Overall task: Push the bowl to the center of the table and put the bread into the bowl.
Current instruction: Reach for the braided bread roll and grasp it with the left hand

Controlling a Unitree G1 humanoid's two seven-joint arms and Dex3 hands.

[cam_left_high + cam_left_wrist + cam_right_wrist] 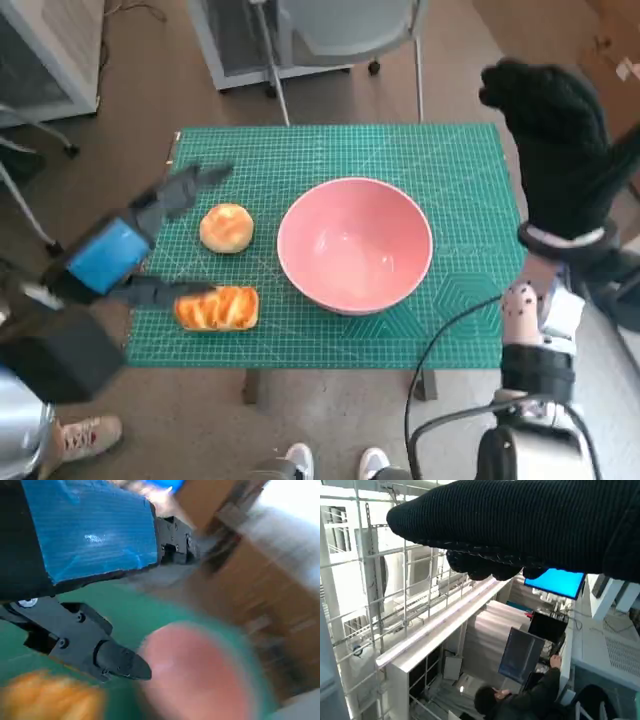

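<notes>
Reaching my left hand (130, 245), fingers spread and holding nothing, over the two bread (218, 307) pieces left of the roughly centered pink bowl (354, 244), I judge grasping comes next.

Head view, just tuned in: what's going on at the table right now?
The pink bowl sits empty near the middle of the green mat. The left robot hand hovers open beside two breads, a round bun and a striped loaf, gripping neither. The right robot hand is raised off the table's right edge, holding nothing.
</notes>
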